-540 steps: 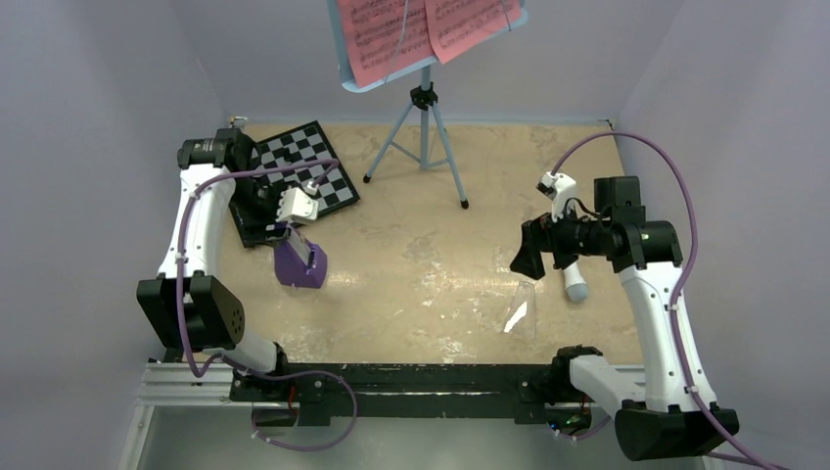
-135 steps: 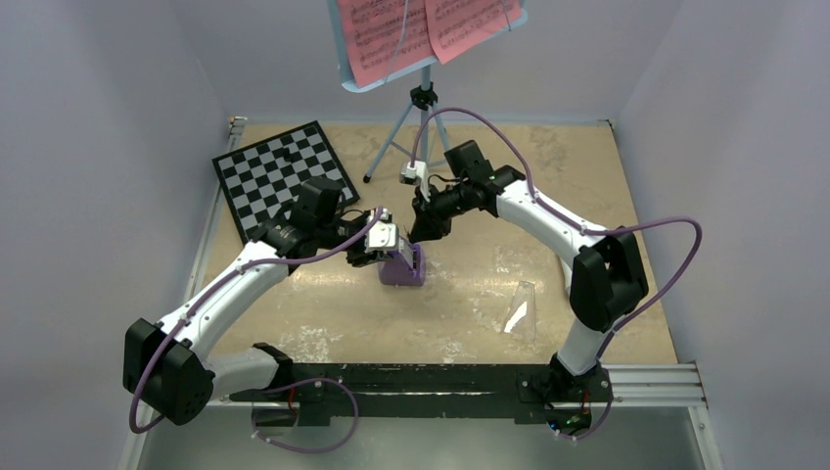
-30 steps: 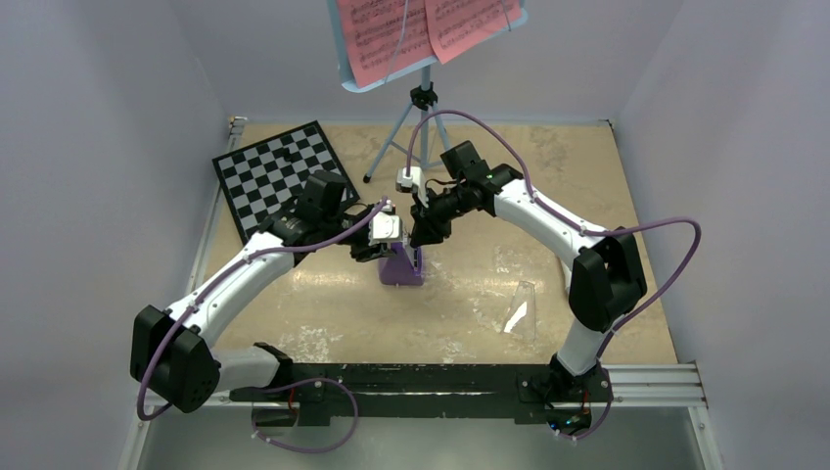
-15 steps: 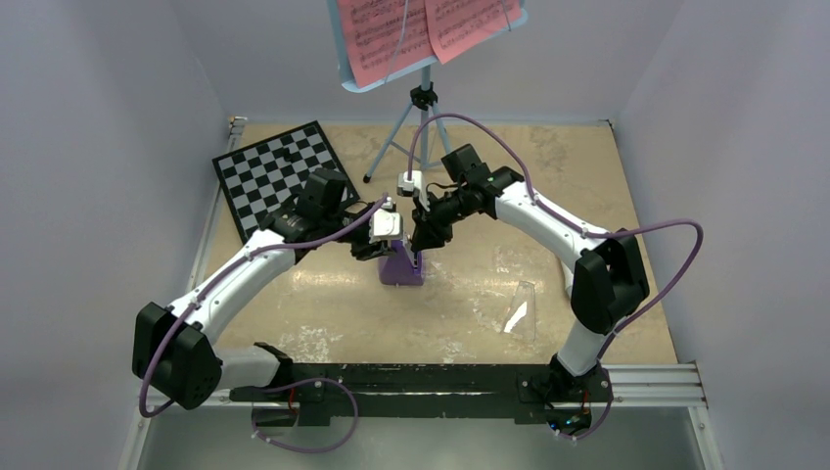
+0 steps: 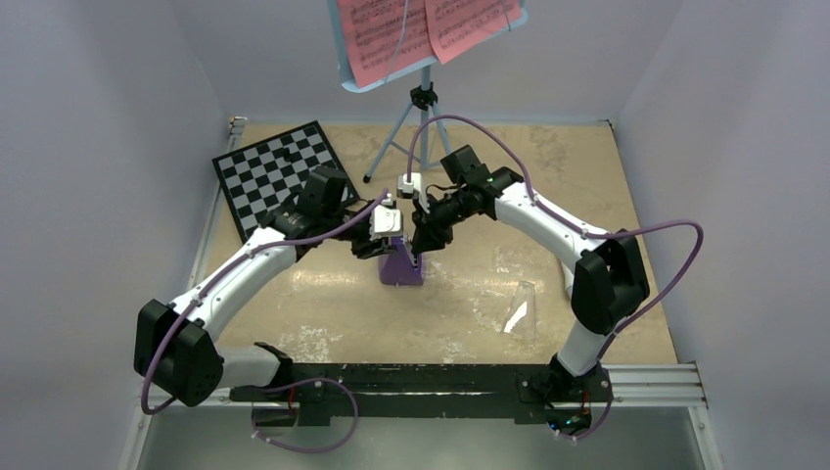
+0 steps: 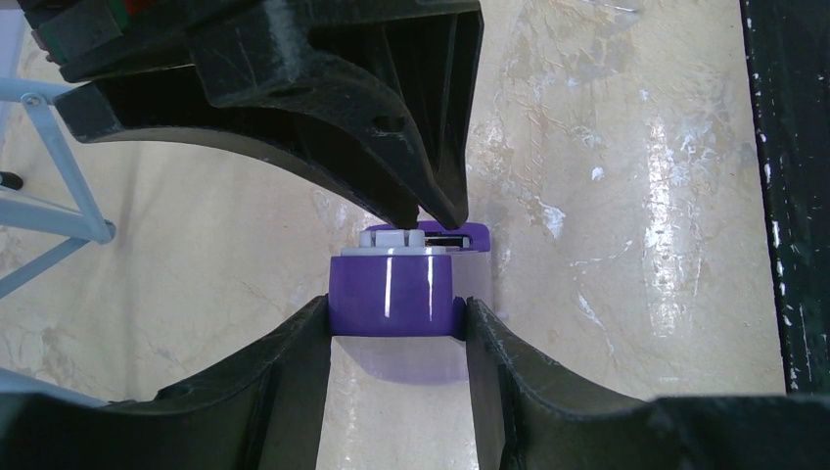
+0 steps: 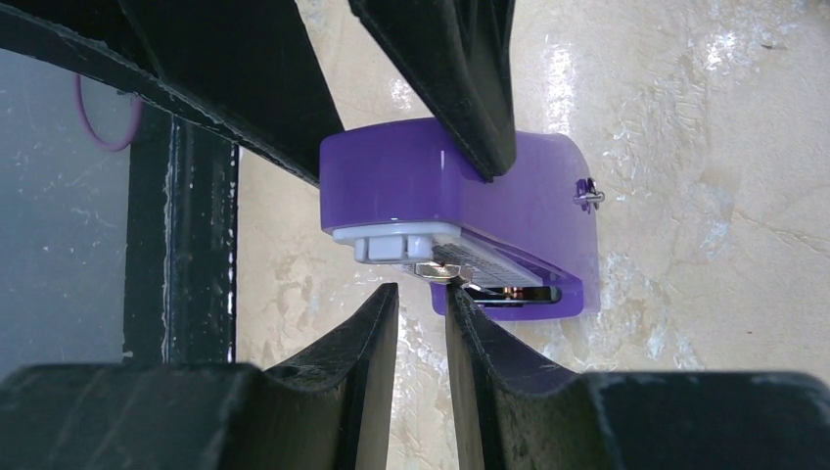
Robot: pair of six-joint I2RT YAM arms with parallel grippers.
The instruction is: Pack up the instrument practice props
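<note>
The purple metronome (image 5: 402, 267) stands upright mid-table. My left gripper (image 5: 380, 243) is shut on its narrow purple top (image 6: 392, 297), one finger on each side. My right gripper (image 5: 419, 238) comes from the other side. Its jaws stand a narrow gap apart at the silver pendulum weight (image 7: 438, 268) on the metronome (image 7: 460, 186) face; one fingertip (image 7: 458, 294) touches it, and whether it is pinched does not show. The clear cover (image 5: 521, 311) lies apart at the right. The light-blue music stand (image 5: 424, 108) with pink pages (image 5: 391, 34) stands at the back.
The black-and-white chessboard (image 5: 277, 168) lies flat at the back left. A stand tripod leg (image 6: 49, 211) runs close by the left gripper. The black rail (image 5: 411, 382) with both arm bases lines the near edge. Walls enclose the table on three sides.
Since the earliest frame the left gripper has brought the metronome from the left to mid-table and the right arm has swung in to it. Over the last second nothing visibly moved.
</note>
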